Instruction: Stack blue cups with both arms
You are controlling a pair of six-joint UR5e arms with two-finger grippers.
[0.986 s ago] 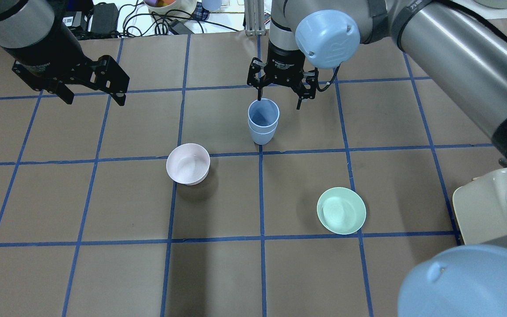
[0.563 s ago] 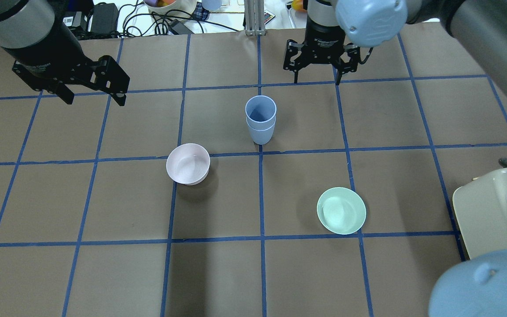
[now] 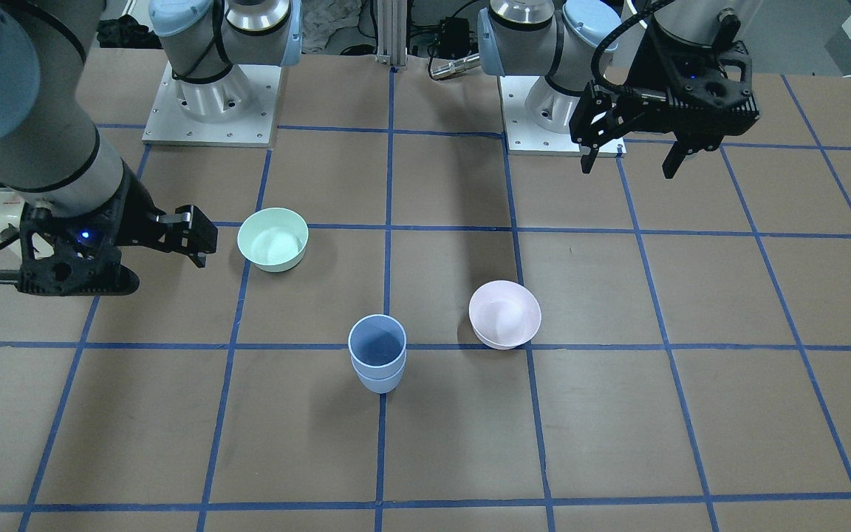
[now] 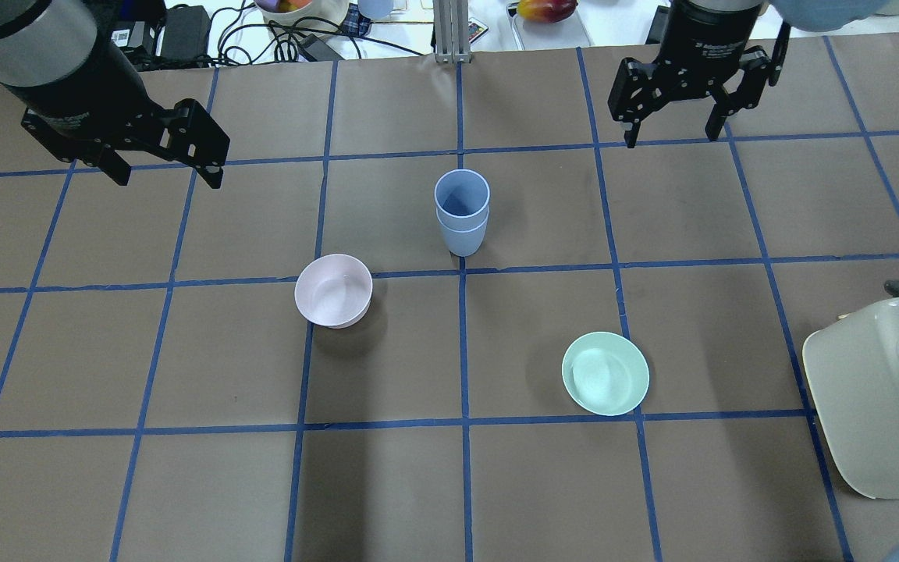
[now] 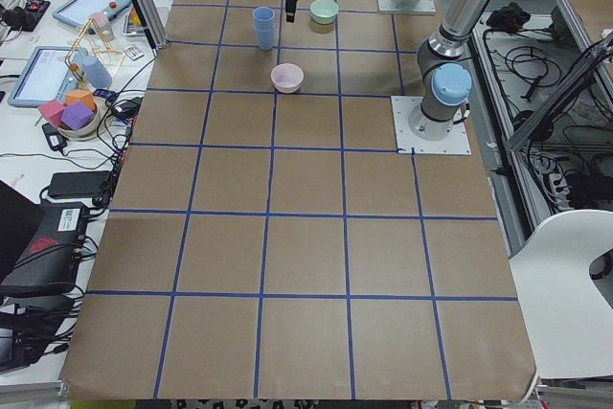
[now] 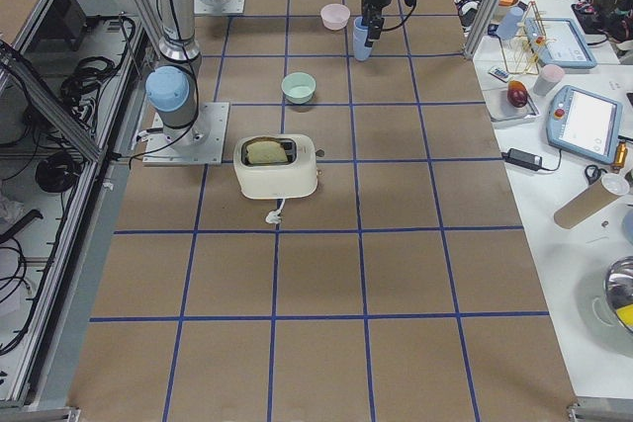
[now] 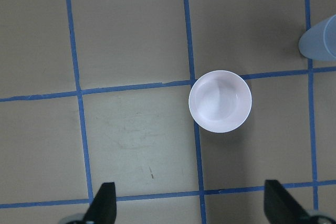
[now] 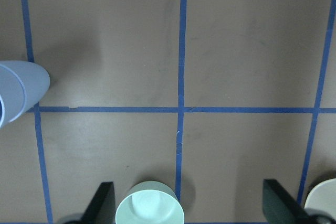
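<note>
**Overhead exterior view: blue cups nested at mid-table, both grippers apart from them**

Overhead exterior shows the two blue cups [image 4: 462,212] standing upright as one stack near the middle of the table [image 4: 184,499], the upper cup seated inside the lower so that only the lower cup's rim and base show beneath it. The upper cup's bare blue inside faces the camera. The stack stands on a blue tape line, just beyond a crossing of the grid.

The pink bowl [image 4: 333,290] sits upright nearer the robot and toward its left, close to the stack but not touching it, its pale inner wall bare. The mint green bowl [image 4: 605,373] sits upright toward the robot's right, well apart from the cups, showing only its own glossy floor.

The left gripper [image 4: 167,173] hangs above the table's far left area, fingers spread wide with nothing between them. The right gripper [image 4: 672,137] hangs over the far right area, fingers likewise spread on air. Neither touches a cup.

From the left wrist camera the pink bowl lies below and ahead of the spread fingertips [image 7: 102,205]. The right wrist camera catches the mint green bowl at its bottom edge and the cups at its left edge.

A cream toaster [image 4: 871,406] stands at the table's right side; the exterior right view shows something tan in its top.
</note>
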